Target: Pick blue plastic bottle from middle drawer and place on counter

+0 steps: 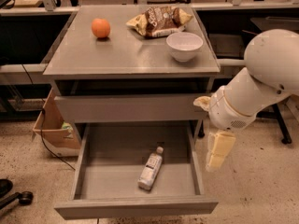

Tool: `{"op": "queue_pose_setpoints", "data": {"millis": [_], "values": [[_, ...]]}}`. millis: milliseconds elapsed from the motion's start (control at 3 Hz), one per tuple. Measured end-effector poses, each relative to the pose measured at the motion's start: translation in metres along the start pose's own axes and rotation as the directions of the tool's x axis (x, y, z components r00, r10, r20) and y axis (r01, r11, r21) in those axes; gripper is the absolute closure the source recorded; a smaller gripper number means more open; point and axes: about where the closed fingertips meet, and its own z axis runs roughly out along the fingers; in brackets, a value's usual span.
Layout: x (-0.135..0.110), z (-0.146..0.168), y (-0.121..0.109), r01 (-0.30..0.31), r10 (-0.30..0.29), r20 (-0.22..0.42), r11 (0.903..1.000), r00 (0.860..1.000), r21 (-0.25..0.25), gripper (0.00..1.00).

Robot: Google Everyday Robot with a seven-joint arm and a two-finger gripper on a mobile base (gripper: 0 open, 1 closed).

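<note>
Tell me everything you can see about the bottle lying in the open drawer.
The blue plastic bottle is small, slim, pale and translucent, with a white cap and a white label with dark print. It lies on its side on the floor of the middle drawer, right of centre, cap pointing toward the back. Nothing else touches it; the gripper hangs outside the drawer's right wall.

An orange sits far left, with a snack bag and a white bowl to its right. A cardboard box stands on the floor at left. The gripper hangs low at right.

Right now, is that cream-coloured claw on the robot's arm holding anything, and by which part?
Nothing. The gripper hangs right of the open grey middle drawer, apart from the slim pale plastic bottle lying inside.
</note>
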Motion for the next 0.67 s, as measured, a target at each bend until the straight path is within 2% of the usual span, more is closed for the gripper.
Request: {"op": "queue_pose_setpoints", "data": {"millis": [333, 667], "values": [[0.0, 0.0, 0.0, 0.0, 0.0, 0.0, 1.0, 1.0, 0.0, 0.0], [-0.001, 0.02, -0.004, 0.008, -0.008, 0.025, 1.0, 1.0, -0.003, 0.0]]}}
